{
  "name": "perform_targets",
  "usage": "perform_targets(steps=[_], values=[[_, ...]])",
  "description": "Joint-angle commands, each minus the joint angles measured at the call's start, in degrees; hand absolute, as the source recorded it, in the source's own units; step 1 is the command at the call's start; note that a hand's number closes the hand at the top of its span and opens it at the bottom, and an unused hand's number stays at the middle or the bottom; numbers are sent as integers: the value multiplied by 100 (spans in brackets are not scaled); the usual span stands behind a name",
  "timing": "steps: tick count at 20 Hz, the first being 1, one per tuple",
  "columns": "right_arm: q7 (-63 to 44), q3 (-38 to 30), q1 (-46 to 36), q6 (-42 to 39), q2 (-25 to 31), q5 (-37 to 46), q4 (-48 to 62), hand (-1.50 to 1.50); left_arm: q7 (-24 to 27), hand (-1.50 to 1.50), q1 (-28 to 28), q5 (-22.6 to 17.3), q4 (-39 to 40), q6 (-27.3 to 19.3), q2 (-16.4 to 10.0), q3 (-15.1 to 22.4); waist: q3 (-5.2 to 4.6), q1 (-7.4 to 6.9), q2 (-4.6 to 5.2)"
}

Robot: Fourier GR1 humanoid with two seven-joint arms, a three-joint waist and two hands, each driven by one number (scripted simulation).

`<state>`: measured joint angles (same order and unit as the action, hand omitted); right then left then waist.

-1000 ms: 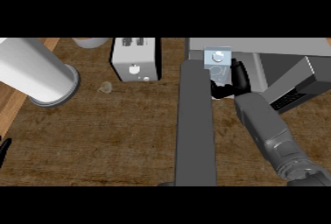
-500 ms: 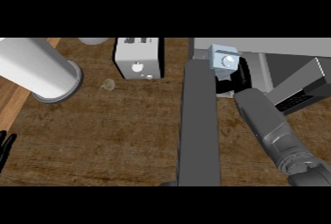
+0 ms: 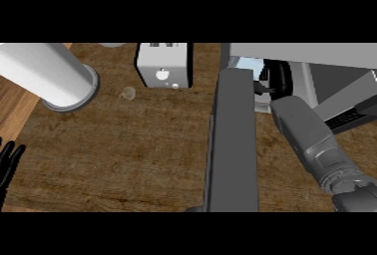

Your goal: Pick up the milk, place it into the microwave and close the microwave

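The right hand (image 3: 277,79) is inside the open microwave (image 3: 316,54), its dark fingers (image 3: 281,73) curled round the milk (image 3: 247,63). The pale blue carton shows just left of them, partly hidden by the top end of the microwave door (image 3: 234,144), which stretches back from the fingers along the forearm. The left hand (image 3: 9,160) rests at the view's left edge over the counter (image 3: 132,149), fingers straight and spread apart, well apart from the milk.

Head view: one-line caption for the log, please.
Right hand holds the milk at the mouth of the microwave beside its open door; left hand rests open at the view's left edge.
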<state>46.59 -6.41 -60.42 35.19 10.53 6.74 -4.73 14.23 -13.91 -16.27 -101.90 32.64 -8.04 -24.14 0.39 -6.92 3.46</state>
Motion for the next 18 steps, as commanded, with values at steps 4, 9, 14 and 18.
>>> perform_targets(steps=[4,9,14,18], values=[[-219,-53,-133,130,192,-4,116,150,-18,-150,193,132,156,-73,75,141,-10,-113,64],[-166,4,60,342,270,79,173,150,4,-150,266,168,203,-93,67,146,-3,-165,91],[-174,289,65,244,260,376,285,-150,-66,-150,346,175,341,-91,-21,117,-6,-207,90],[-220,288,-35,487,222,386,201,-150,-73,-150,439,223,383,-98,8,199,-1,-237,99]])
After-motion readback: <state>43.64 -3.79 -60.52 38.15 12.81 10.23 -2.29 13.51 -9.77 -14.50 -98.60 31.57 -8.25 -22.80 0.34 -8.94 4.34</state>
